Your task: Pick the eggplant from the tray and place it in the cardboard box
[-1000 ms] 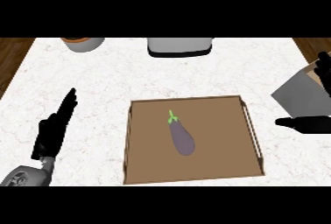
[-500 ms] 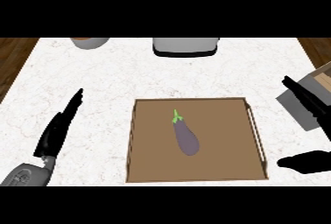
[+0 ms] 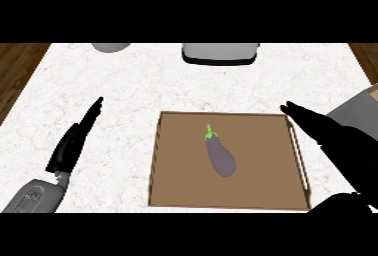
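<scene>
A white, faintly veined counter was seen from steeply above, with dark wood shown past its left and right sides. A brown, low-walled tray was set flat on it, right of the middle and towards the near edge. At the far edge two things were cut off by the view: a rounded grey vessel on the left and a pale grey boxy thing near the middle. At the right edge a grey and tan box was partly shown, near the tray's far right corner.
</scene>
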